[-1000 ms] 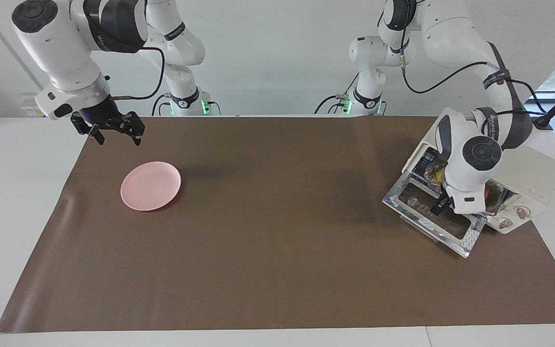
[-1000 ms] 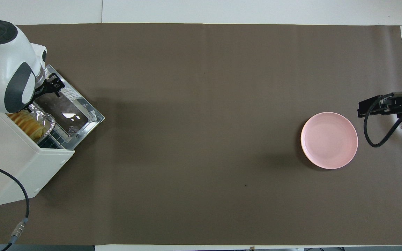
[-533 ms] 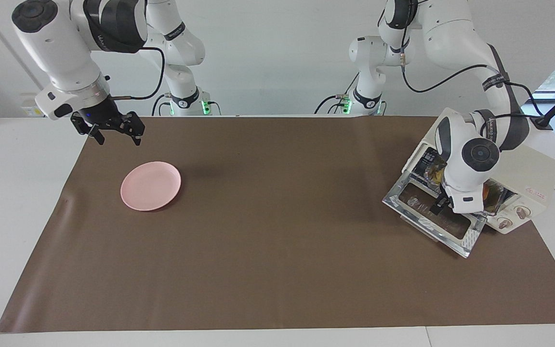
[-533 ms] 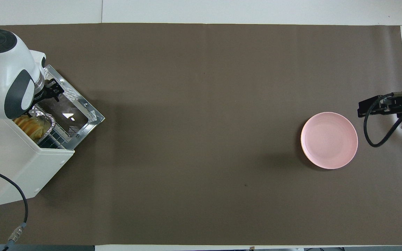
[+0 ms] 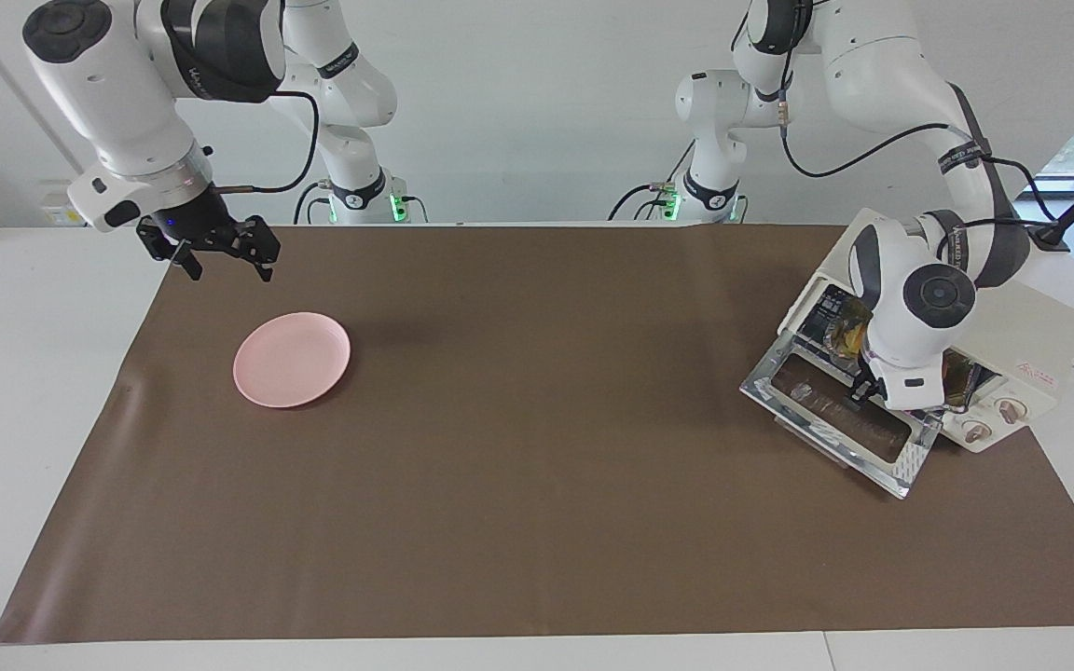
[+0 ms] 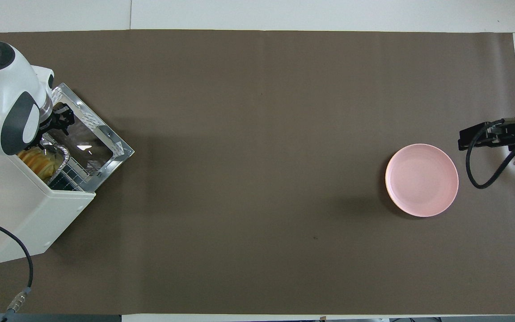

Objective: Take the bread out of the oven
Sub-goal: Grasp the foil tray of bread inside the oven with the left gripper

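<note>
Your left gripper (image 5: 863, 390) reaches into the mouth of the oven (image 5: 1026, 349), which stands at the left arm's end of the table with its glass door (image 5: 840, 419) dropped flat onto the brown mat (image 5: 537, 485). The arm's white wrist covers most of the opening in the facing view, so you cannot tell whether the jaws are open, closed, or gripping anything.

The bread (image 6: 34, 162) lies inside the oven, in a foil tray (image 6: 61, 154) on the wire rack (image 6: 69, 176). From overhead you see its ridged golden top just past the edge of the oven roof, with the left gripper (image 6: 58, 127) right beside the tray's rim, over the hinge end of the door. Whether the fingers touch the tray or the loaf cannot be made out.

Your right arm waits at its own end of the table. The right gripper (image 5: 225, 256) hangs in the air over the edge of the mat, jaws spread wide and holding nothing. The pink plate (image 5: 292, 359) sits on the mat near it, bare, well apart from the oven.

The oven's two knobs (image 5: 992, 419) face away from the robots, beside the open door.
</note>
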Robot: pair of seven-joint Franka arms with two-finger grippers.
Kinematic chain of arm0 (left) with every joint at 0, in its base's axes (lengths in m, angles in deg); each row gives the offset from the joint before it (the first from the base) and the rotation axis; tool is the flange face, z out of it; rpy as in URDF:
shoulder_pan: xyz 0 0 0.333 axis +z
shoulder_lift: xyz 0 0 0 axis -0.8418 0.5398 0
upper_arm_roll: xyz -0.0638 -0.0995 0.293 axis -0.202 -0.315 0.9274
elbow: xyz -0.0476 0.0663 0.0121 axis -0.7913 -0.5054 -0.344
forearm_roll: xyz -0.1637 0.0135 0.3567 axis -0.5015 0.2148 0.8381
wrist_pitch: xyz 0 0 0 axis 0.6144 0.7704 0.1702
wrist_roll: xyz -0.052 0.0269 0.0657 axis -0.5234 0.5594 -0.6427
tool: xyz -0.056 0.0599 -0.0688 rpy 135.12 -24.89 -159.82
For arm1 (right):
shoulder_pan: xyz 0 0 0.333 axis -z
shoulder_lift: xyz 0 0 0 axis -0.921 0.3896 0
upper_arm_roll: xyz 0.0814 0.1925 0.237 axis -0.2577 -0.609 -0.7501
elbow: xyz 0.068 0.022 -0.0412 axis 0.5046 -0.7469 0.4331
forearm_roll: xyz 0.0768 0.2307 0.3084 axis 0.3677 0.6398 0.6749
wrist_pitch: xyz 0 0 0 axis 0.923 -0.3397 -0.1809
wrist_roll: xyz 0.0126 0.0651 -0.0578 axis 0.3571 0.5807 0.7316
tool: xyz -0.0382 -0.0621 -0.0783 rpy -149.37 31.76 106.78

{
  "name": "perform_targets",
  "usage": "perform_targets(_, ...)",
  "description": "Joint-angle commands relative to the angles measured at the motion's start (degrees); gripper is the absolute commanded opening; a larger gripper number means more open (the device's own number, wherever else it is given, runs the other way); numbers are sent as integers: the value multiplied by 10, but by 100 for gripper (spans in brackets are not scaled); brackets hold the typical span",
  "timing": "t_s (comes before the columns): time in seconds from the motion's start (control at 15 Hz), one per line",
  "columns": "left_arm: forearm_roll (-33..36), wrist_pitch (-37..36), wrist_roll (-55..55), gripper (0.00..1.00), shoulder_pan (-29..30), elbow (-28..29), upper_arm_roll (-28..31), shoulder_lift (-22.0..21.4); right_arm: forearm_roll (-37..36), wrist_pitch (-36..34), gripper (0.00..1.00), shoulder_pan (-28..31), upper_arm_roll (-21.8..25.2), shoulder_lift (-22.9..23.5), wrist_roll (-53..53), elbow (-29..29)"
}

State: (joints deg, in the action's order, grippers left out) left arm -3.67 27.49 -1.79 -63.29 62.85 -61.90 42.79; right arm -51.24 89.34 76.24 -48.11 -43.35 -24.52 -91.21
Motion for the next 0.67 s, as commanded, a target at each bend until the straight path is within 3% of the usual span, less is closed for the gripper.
perform_targets(0.0, 15, 21, 3, 0, 0, 31, -3, -23, 11, 8, 100, 4, -3, -4, 11, -5)
perform_targets(0.6, 13, 36, 10, 0, -25, 14, -7, -20, 11, 9, 100, 4, -3, -4, 11, -6)
